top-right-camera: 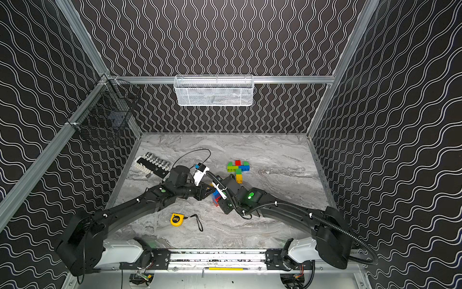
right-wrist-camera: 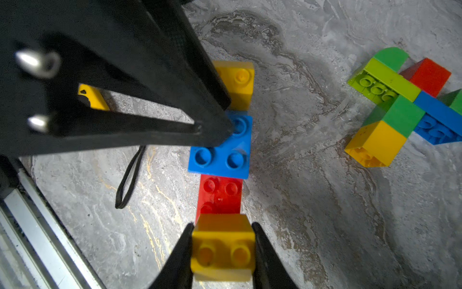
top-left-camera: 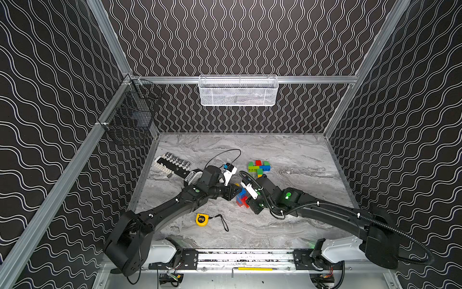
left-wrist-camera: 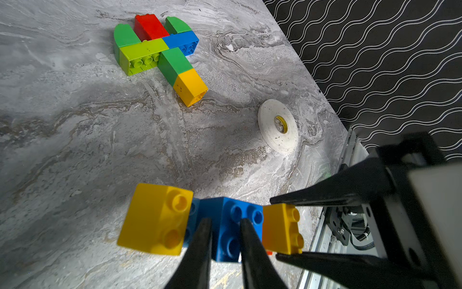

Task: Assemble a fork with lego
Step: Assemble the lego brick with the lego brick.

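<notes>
The left end effector was clamped on a blue brick, and the right end effector on the yellow brick ending the same row, mid-worktop. A joined lego cluster was seen at one o'clock from it.

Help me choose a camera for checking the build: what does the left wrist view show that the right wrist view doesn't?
Only the left wrist view: a white disc on the table and the wavy-patterned wall. Only the right wrist view: a black strap loop and the red brick's studded face. Both: the blue brick in the left claw, a yellow brick in the right claw, and the joined coloured cluster.
</notes>
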Available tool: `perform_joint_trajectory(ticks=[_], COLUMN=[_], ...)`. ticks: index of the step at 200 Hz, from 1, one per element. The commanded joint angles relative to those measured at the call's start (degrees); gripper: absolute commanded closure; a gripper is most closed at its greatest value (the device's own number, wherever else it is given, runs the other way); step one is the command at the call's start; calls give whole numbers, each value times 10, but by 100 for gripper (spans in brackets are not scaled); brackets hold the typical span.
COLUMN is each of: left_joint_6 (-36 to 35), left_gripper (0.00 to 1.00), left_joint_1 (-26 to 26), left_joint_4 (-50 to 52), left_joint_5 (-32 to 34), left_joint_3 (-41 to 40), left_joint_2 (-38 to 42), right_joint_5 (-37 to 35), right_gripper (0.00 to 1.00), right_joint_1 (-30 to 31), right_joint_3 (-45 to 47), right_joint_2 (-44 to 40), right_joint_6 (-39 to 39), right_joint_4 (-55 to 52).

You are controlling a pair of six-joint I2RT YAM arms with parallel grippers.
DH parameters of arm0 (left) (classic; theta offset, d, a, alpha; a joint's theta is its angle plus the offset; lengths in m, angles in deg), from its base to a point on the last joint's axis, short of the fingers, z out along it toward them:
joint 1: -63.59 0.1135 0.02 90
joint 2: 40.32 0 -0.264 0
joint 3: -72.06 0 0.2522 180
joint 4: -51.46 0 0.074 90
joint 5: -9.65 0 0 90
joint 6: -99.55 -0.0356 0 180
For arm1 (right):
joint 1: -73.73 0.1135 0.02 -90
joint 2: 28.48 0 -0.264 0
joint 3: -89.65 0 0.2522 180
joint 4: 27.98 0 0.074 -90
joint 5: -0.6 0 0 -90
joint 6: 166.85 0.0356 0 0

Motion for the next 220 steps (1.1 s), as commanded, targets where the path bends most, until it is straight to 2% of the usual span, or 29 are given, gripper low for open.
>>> perform_joint_trajectory(ticks=[1, 117, 220], left_joint_6=[-10, -10, -11], left_gripper=[76, 76, 76], left_joint_1=[1, 0, 1], left_joint_4=[1, 4, 7], left_joint_5=[4, 5, 7], left_joint_3=[2, 3, 3], left_joint_2=[-2, -4, -4], right_joint_5=[-9, -50, -52], right_gripper=[100, 100, 100], right_joint_1=[2, 22, 21], right_joint_3=[2, 5, 6], right_joint_2=[3, 19, 28], right_joint_6=[11, 38, 55], right_joint_4=[20, 15, 6])
